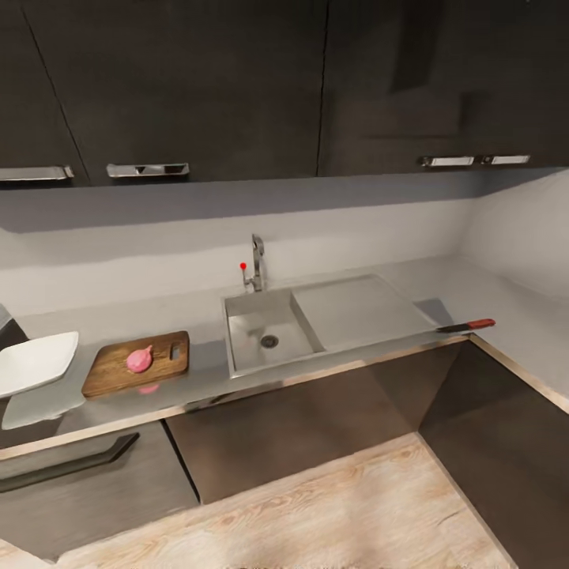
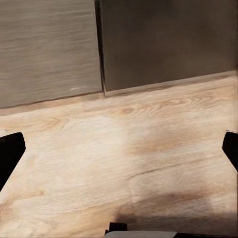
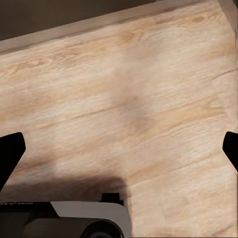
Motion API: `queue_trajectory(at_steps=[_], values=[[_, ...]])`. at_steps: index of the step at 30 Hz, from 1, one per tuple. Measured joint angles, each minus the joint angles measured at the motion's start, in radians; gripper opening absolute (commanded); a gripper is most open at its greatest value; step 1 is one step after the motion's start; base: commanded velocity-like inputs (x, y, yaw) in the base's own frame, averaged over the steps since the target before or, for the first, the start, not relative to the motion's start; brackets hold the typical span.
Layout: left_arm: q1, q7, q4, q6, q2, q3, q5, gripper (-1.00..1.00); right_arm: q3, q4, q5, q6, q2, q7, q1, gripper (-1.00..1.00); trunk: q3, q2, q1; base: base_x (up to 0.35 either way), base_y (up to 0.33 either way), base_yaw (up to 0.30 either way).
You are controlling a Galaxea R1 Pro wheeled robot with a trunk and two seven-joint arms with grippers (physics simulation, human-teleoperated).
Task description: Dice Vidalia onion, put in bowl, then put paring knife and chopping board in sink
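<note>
The pinkish Vidalia onion (image 1: pixel 140 359) lies whole on the brown chopping board (image 1: pixel 111 377), on the grey countertop (image 1: pixel 201 371) left of the sink (image 1: pixel 246 333). The steel basin holds nothing but its dark drain. The white bowl (image 1: pixel 35 362) stands at the far left, beside the board. The paring knife (image 1: pixel 466 325), dark-bladed with a red handle, lies at the counter's front edge right of the drainboard (image 1: pixel 356 310). My left gripper (image 2: pixel 119 153) and right gripper (image 3: pixel 119 153) are both open, low over the wooden floor, holding nothing.
A chrome tap (image 1: pixel 257 265) with a red knob stands behind the basin. Dark wall cabinets (image 1: pixel 237 87) hang above, and dark base cabinets (image 1: pixel 316 427) run below. The counter turns a corner at the right. Pale wood floor (image 1: pixel 316 521) lies in front.
</note>
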Motion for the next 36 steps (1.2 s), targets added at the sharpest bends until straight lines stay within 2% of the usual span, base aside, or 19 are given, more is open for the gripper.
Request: queue_trajectory(at_steps=[16,23,36], values=[[0.0,0.0,0.001,0.002,-0.001,0.0,0.001,1.0,0.0,0.0,0.0,0.001,0.001,-0.001,0.0,1.0,0.0,0.0,0.0,-0.013,0.001,-0.275],[0.0,0.0,0.001,0.002,-0.013,0.0,0.0,1.0,0.001,0.0,0.0,0.002,0.001,-0.001,0.0,1.0,0.0,0.0,0.0,0.0,0.0,-0.275],[0.0,0.001,0.015,0.001,-0.015,0.0,0.0,1.0,0.002,0.0,0.0,0.001,0.003,-0.001,0.0,1.0,0.0,0.0,0.0,0.0,0.0,-0.261]])
